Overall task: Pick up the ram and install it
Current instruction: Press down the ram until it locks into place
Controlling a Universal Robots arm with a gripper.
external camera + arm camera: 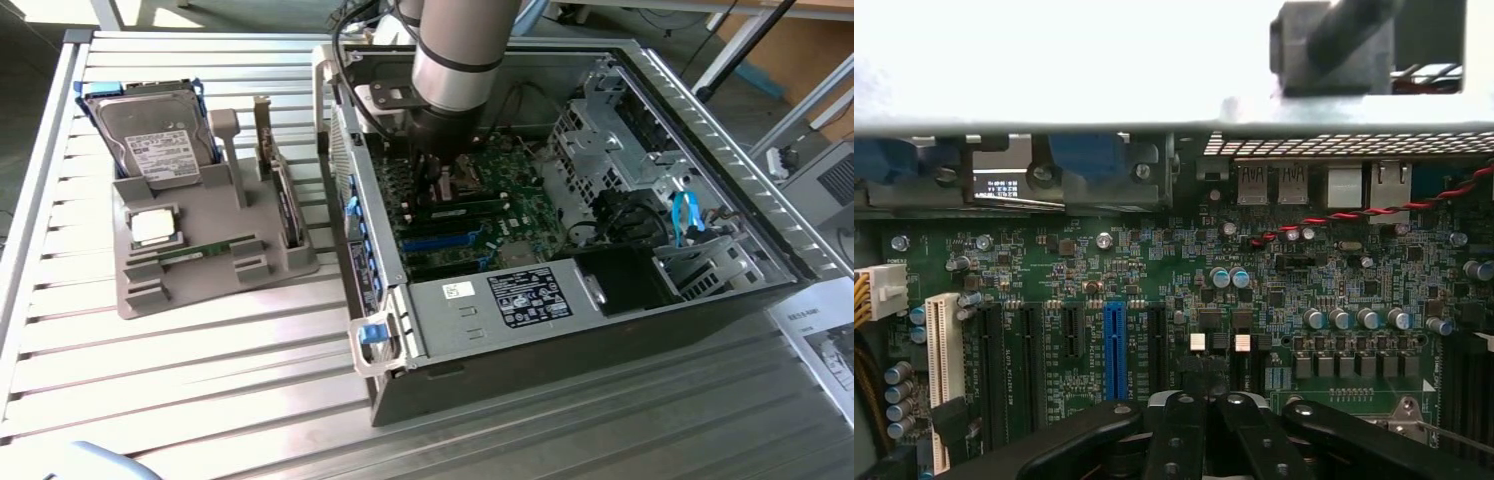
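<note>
Well apart from the jaws, out on the grey holder beside the open computer case, a ram stick lies flat, long axis running across toward the case. Gripper down over the motherboard, jaws pressed together, nothing seen between them. Slatted metal table; bright workshop beyond.

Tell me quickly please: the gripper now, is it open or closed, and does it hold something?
Gripper: closed, low over the motherboard inside the computer case; it holds nothing.
</note>
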